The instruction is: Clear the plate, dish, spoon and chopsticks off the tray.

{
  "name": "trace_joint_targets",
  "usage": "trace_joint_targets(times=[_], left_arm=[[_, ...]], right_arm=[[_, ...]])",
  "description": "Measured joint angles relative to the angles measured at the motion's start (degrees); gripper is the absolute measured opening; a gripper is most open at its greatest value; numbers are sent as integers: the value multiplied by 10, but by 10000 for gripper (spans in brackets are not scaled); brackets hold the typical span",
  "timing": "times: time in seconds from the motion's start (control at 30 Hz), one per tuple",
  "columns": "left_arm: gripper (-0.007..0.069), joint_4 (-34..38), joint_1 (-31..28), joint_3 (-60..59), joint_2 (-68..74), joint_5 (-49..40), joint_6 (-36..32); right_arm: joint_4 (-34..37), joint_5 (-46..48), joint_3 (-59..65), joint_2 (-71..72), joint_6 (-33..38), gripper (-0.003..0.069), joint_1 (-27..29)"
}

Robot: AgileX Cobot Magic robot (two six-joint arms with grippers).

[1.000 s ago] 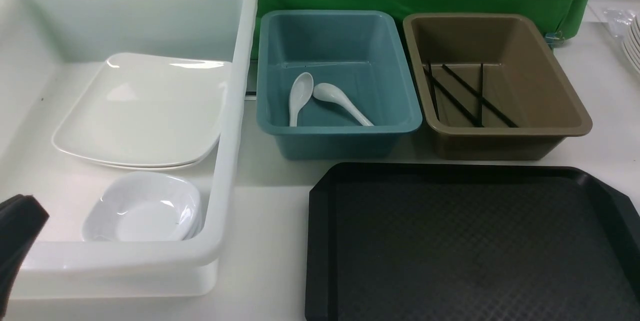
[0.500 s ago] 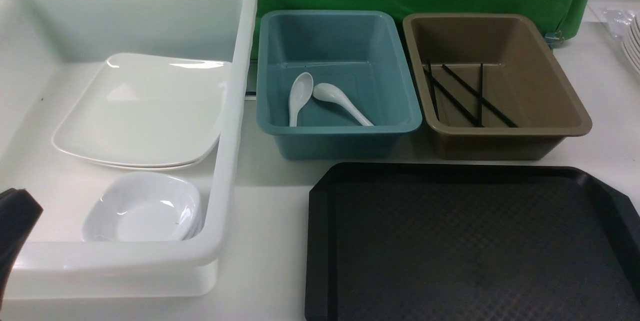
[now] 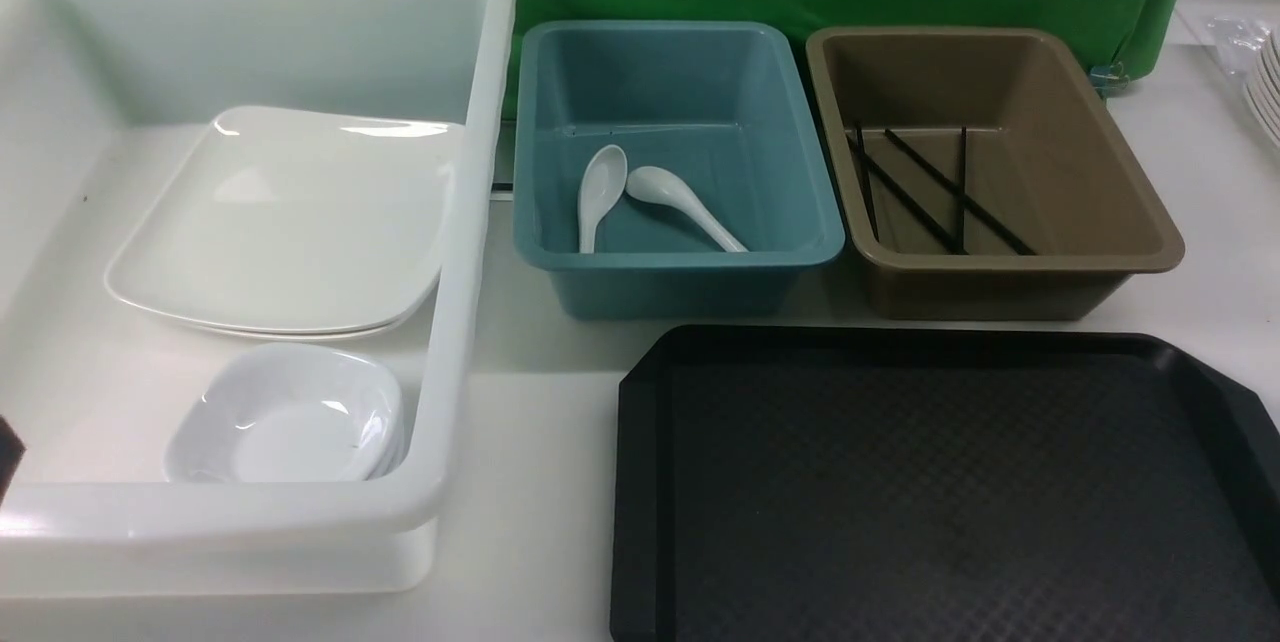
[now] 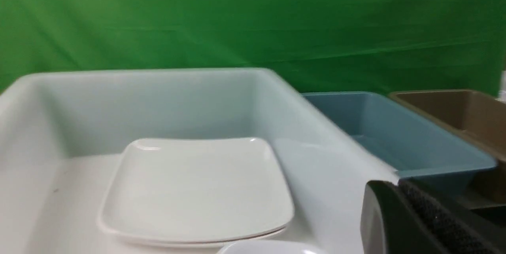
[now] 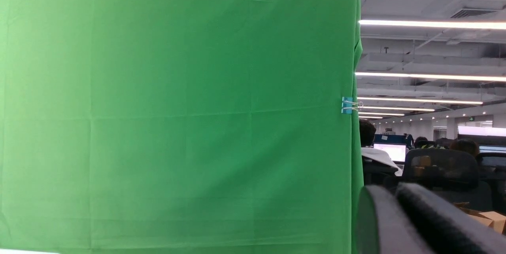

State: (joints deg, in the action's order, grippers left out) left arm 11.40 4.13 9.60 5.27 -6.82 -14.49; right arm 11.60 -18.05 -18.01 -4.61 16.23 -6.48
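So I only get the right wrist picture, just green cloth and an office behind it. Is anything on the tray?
Observer: No. In the front view the black tray has nothing on it.
Operator: Where are the spoons then?
Observer: Two white spoons lie side by side in the blue tub.
Operator: And the chopsticks?
Observer: The black chopsticks lie crossed in the brown tub, to the right of the blue one.
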Motion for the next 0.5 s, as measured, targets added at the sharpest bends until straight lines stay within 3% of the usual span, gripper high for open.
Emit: trace_joint_targets(times=[0.17, 0.3, 0.5], left_arm=[[13, -36, -82, -93, -35, -5, 52], [15, -71, -85, -99, -51, -41, 102], [17, -77, -85, -100, -52, -62, 115]], right_arm=[[0, 0, 0, 0, 0, 115, 0], [0, 0, 0, 0, 0, 123, 0], [0, 0, 0, 0, 0, 134, 0]])
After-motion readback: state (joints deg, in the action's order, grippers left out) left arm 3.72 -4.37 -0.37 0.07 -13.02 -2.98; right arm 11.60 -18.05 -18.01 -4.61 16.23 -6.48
